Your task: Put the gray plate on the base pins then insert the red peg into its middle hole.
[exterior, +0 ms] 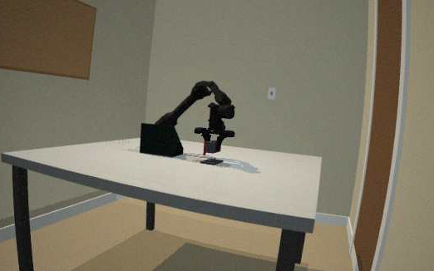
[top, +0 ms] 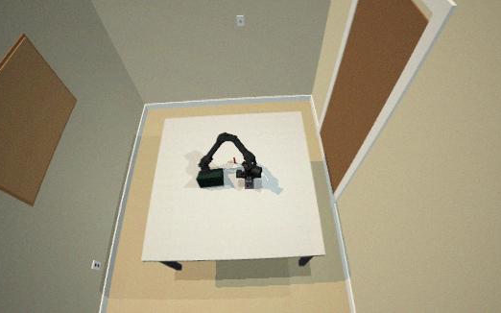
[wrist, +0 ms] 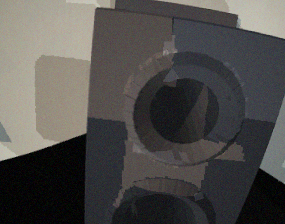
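A: Gripper (exterior: 212,146) clamped on the plate (wrist: 173,143), jaws held partway apart by it, pointing down.

B: Plate where?

A: Hanging above the base (exterior: 212,162), apart from it in the exterior view. Not seated. Base dark and flat on the table (exterior: 268,187), to the right of the arm's black pedestal (exterior: 155,141).

B: Wrist view?

A: Filled by the gray plate, tilted a little. Middle hole large, another round hole below it near the bottom edge. Base showing through the holes, misaligned. Pins too blurred to tell.

B: Peg?

A: Peg (exterior: 204,148) red, upright on the table just beside the gripper, left of it in the exterior view. In the top view, a small red mark (top: 234,159) behind the wrist. Not touched by the fingers.

B: Rest?

A: Arm (top: 227,141) bent in an arch over the table middle. Corkboard (exterior: 43,39) on the left wall, door (top: 371,82) to the right.
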Robot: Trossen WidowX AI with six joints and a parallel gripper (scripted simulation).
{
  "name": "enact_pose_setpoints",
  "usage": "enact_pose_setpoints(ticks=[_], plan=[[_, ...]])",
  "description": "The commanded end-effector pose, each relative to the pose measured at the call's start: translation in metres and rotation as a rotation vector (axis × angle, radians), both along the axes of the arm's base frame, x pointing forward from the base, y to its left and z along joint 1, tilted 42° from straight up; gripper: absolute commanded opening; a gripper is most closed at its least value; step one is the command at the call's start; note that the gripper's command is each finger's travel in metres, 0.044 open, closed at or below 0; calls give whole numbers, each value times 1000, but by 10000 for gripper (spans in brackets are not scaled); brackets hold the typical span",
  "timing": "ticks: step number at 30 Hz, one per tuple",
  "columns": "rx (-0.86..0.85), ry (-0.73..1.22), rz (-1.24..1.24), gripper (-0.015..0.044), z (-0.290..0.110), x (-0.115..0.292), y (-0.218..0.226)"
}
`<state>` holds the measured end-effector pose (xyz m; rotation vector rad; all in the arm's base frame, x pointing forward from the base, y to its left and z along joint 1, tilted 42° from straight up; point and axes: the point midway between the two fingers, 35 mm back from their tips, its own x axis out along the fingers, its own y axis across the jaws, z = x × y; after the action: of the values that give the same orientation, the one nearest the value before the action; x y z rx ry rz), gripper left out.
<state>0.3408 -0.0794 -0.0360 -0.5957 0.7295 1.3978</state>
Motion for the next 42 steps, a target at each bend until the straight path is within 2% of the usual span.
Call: enact_pose_setpoints(ticks=[1,30,42], plan=[[0,2,1,0,-5,0,4],[-1,1,6,0,-26,0,22],[-1,1,6,315,-26,0,22]])
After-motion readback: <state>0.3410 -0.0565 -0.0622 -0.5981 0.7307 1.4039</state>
